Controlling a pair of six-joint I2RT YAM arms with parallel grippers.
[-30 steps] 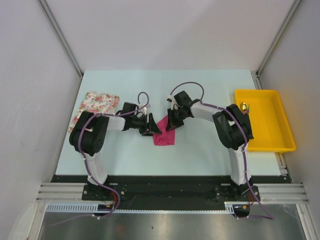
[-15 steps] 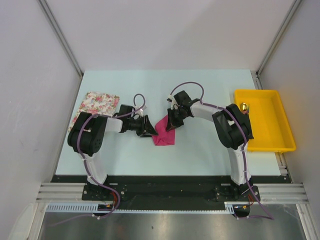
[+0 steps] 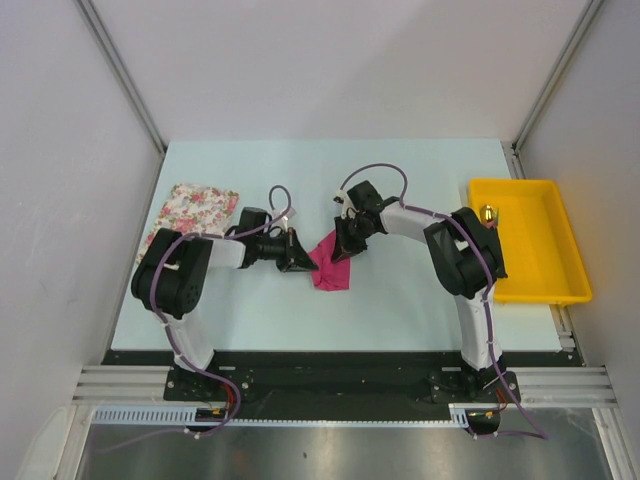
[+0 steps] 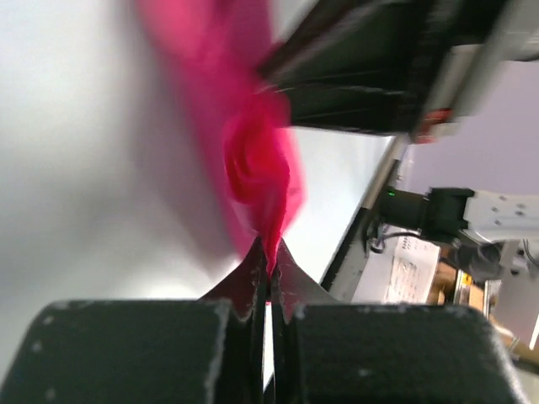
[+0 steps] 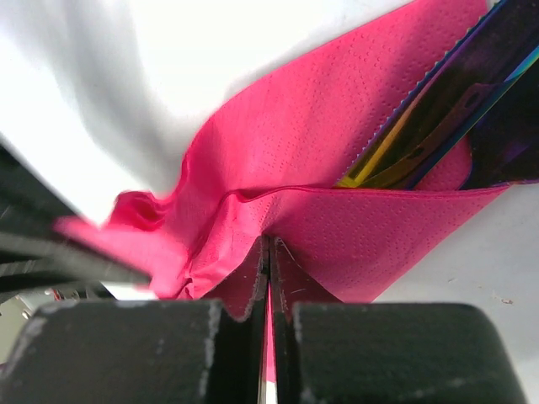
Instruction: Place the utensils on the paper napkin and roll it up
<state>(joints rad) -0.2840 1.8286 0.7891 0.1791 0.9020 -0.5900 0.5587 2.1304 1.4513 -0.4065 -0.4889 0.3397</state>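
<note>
The magenta paper napkin [image 3: 331, 270] lies bunched and partly folded at mid-table between both arms. My left gripper [image 3: 301, 260] is shut on the napkin's left edge; in the left wrist view the pink paper [image 4: 257, 160] runs up from my pinched left gripper [image 4: 269, 255]. My right gripper [image 3: 345, 250] is shut on a folded layer from the far side, the right gripper [image 5: 269, 244] biting the fold of the napkin [image 5: 337, 126]. The utensils peek from under the fold: a dark purple piece [image 5: 484, 63] and a yellow one [image 5: 383, 164].
A white floral cloth [image 3: 195, 212] lies at the table's far left. At the right edge a yellow tray [image 3: 530, 275] holds a small object [image 3: 487, 212]. The two grippers sit only a few centimetres apart over the napkin.
My left gripper has gone from open to shut, pinching the napkin's left edge, and the napkin is bunched slightly. The right gripper has stayed shut in place.
</note>
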